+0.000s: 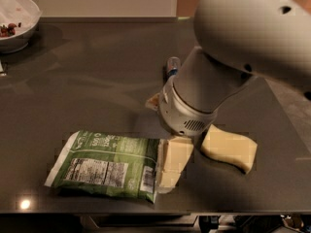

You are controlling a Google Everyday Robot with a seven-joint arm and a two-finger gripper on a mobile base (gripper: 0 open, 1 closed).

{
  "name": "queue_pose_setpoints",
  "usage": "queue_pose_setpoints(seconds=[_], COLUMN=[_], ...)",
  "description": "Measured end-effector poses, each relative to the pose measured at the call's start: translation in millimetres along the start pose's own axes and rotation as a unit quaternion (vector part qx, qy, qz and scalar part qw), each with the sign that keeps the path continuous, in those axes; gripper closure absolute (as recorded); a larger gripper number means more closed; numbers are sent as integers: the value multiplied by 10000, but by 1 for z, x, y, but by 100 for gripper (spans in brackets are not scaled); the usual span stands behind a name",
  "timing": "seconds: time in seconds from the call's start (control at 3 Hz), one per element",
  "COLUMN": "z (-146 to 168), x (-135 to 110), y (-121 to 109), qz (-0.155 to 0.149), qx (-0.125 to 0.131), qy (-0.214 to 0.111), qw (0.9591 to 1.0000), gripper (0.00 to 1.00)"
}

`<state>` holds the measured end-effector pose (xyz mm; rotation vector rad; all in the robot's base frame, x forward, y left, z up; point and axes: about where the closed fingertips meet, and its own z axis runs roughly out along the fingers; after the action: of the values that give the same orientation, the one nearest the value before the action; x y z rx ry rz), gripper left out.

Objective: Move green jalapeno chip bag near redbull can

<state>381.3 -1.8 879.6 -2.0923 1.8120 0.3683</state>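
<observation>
While we looked down on the dark desk [97, 86] through the one camera view, the green jalapeno chip bag [109, 164] lay flat with its white nutrition panel and barcode facing up. We took it as our landmark. The pincer [170, 171] hung right at the bag's right end, just overlapping the green edge there in our view. It was apart, not clamped on the foil, though its pale shape merged with the bag's edge. From there the robot's broad grey arm [228, 67] rose up and to the right of the bag, filling much of that side of the view. The redbull can [173, 65] was well apart from the bag, farther back and to its right. Only one end showed past the arm, so we could not say whether it stood or lay. Near the bag's right end, just past the pincer, a pale yellow wavy sponge [229, 147] rested on the desk without touching the bag. Far back and to the left of the bag sat a white bowl [19, 38] with some dark reddish bits inside.
</observation>
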Motion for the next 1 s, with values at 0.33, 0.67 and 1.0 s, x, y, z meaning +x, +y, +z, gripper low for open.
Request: queue_pose_setpoints(seconds=[0.33,0.67,1.0], z=[19,36,50], x=[-11,-16,-14], y=[12,23,27], qz=[-47,-94,-53], qx=[-30,-122,-186], qy=[127,284,420], qw=[9999,9995,9989], gripper=[0,0,0])
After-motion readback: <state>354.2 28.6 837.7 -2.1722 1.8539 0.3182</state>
